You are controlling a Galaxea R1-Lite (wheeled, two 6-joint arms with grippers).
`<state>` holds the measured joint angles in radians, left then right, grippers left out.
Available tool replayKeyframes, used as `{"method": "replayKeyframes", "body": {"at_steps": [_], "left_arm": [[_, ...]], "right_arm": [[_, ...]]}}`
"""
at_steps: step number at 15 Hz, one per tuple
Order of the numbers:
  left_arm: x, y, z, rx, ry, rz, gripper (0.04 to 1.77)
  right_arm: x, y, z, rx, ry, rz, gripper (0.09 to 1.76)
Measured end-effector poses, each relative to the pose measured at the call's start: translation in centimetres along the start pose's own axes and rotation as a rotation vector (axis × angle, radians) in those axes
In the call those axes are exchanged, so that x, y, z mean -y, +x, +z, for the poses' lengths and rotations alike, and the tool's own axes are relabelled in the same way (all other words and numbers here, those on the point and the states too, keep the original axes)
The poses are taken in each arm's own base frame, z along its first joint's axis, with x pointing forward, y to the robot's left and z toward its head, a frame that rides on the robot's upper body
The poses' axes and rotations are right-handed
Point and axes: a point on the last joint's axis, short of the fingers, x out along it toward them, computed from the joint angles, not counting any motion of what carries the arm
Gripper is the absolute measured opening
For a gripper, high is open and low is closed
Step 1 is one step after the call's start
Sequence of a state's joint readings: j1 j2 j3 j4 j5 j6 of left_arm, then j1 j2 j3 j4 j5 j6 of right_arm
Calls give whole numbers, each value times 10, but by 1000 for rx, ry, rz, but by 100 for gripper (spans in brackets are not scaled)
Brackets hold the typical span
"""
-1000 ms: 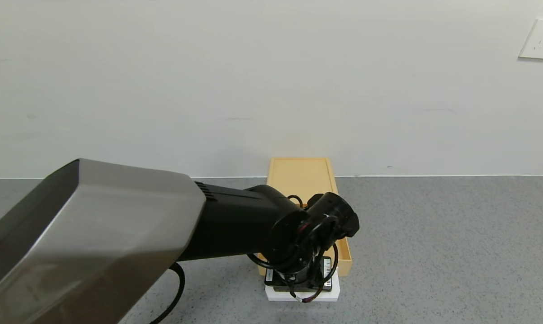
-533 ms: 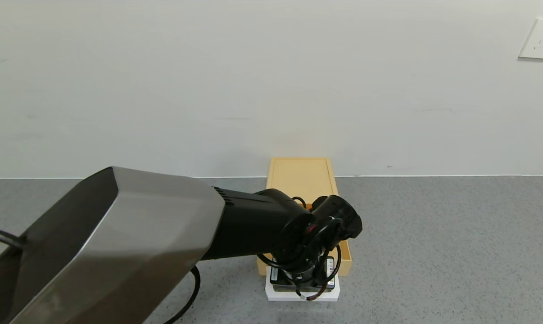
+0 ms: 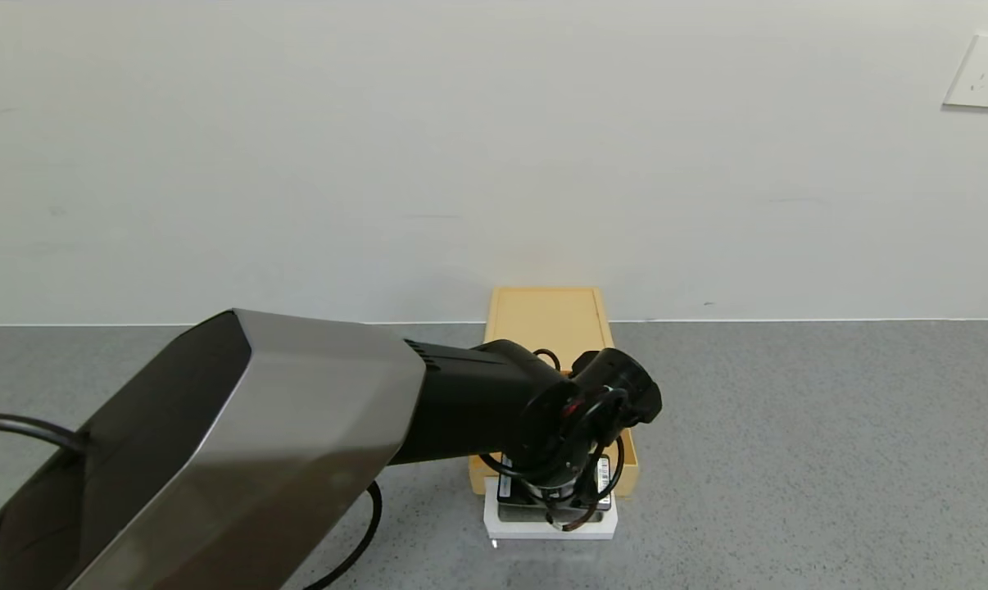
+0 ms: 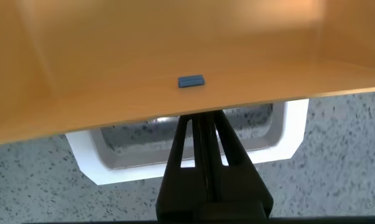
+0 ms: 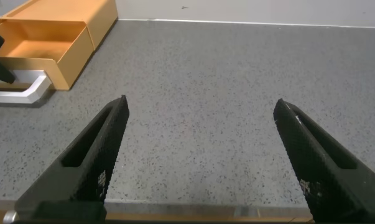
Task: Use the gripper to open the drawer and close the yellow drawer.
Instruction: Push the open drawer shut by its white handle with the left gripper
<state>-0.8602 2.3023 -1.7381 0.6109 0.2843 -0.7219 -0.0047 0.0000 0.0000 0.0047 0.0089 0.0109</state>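
The pale-yellow drawer (image 3: 550,321) stands against the wall with its tray pulled out toward me. Its white loop handle (image 3: 494,518) lies at the front. My left gripper (image 3: 555,501) points down at that handle, its wrist covering most of the open tray. In the left wrist view the left gripper (image 4: 203,118) is shut, its fingers pass through the white handle (image 4: 293,134) and their tips meet the front edge of the drawer (image 4: 143,68). A small blue piece (image 4: 191,81) lies inside. My right gripper (image 5: 203,109) is open and empty over bare table, off to the drawer's right.
The grey speckled table (image 3: 789,426) runs to the white wall (image 3: 379,164) just behind the drawer. A wall socket (image 3: 981,71) is at the top right. The right wrist view shows the open drawer (image 5: 44,46) farther off.
My left arm has reached farther forward and to the right. The drawer front and white handle have shifted a little toward the wall with the gripper.
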Motion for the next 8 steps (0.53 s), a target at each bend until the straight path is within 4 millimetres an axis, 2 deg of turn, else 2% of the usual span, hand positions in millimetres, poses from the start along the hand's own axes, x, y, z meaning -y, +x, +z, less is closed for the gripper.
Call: {"method": "replayKeyframes", "body": {"at_steps": [8], "left_arm": [[0,0,16,56,-16,3,11]], "right_arm": [[0,0,0,0,0,0,171]]}}
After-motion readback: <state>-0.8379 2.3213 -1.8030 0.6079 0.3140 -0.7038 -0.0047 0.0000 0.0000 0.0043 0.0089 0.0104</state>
